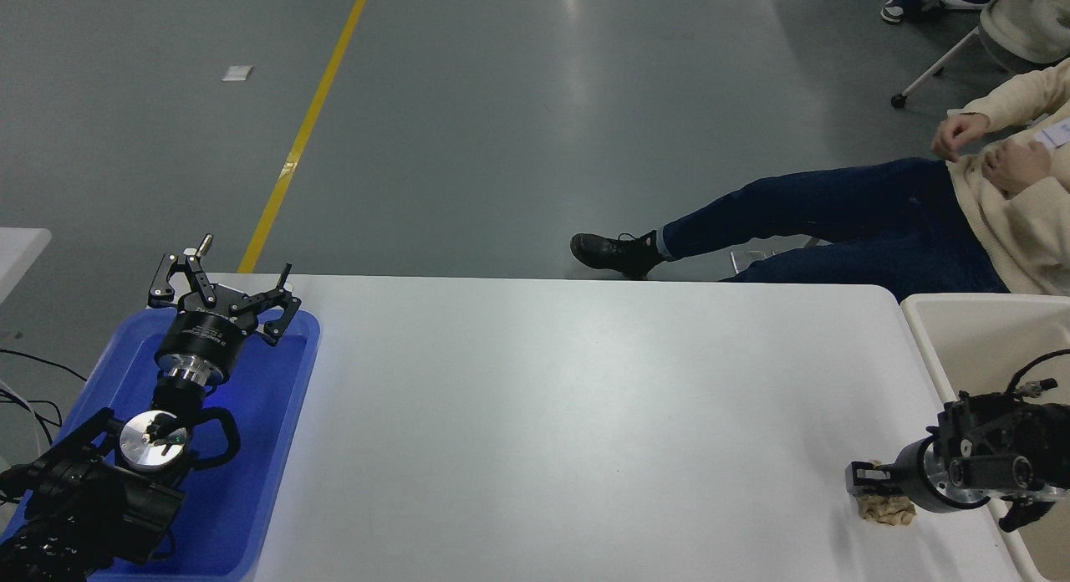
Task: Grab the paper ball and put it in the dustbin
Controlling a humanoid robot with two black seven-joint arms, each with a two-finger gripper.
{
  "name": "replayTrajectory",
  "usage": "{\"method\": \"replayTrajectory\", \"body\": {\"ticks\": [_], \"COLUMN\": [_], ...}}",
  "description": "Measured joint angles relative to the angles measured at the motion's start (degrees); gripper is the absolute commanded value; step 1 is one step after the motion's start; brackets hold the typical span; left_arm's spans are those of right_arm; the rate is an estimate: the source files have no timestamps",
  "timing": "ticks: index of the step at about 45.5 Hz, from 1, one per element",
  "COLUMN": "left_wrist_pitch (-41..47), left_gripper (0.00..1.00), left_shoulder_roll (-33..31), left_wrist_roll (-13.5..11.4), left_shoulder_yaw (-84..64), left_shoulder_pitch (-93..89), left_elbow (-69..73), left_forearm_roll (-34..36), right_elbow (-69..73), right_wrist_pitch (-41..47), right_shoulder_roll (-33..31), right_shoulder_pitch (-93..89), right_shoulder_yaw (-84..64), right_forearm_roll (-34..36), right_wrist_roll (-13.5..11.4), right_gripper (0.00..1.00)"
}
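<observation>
Black metal fingers on the right gripper (869, 482) sit right at the paper ball (888, 508), touching its top edge near the table's front right corner. Honestly can't tell from this angle whether they're pinching the wad or just resting over it (the finger ends are half hidden against the paper). The ball itself is a lumpy, wrinkled tan-brown clump lying on the smooth white table (568, 415), just beside the edge where the dustbin (924, 331) starts.

Behind the fingers there's a shiny silver wrist ring, then the chunky black arm with a thin cable looping off the top, reaching in across the bin's near rim.

That bin is cream-beige plastic with a thick rounded rim and plain walls, and what shows of the inside is bare beige floor with the arm over it.

Way over on the left, the left gripper (221, 285) hangs parked with its linkage fingers spread wide above the far end of a shallow bright-blue tray (284, 398).

A person (919, 214) in dark blue trousers, black shoe and a cream knit sweater sits past the far edge.
</observation>
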Motion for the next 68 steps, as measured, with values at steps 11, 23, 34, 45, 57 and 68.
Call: {"method": "replayTrajectory", "body": {"ticks": [11,23,34,45,57,68], "left_wrist_pitch": [0.0,0.0,0.0,-0.01,-0.01,-0.01], "left_gripper": [1.0,1.0,1.0,1.0,1.0,1.0], "left_shoulder_roll": [0.01,0.02,-0.01,0.01,0.02,0.03], "left_wrist_roll": [0.0,-0.01,0.0,0.0,0.0,0.0], "left_shoulder_yaw": [0.0,0.0,0.0,0.0,0.0,0.0], "left_shoulder_pitch": [0.0,0.0,0.0,0.0,0.0,0.0], "left_elbow": [0.0,0.0,-0.01,-0.01,0.0,0.01], "left_forearm_roll": [0.0,-0.02,0.01,0.0,0.0,0.0], "right_elbow": [5.67,10.25,11.57,12.03,12.1,9.18], "right_wrist_pitch": [8.57,25.65,33.11,35.42,36.19,36.39], "right_shoulder_roll": [-5.72,-9.02,-10.54,-10.85,-11.43,-18.72], "right_shoulder_pitch": [9.81,27.04,43.05,55.91,61.58,61.28], "right_shoulder_yaw": [-1.13,-5.56,-10.16,-14.41,-17.02,-20.37], "right_forearm_roll": [0.2,0.51,0.69,0.74,1.06,2.91], "right_wrist_roll": [0.19,0.3,0.37,0.37,0.38,0.17], "right_gripper": [0.0,0.0,0.0,0.0,0.0,0.0]}}
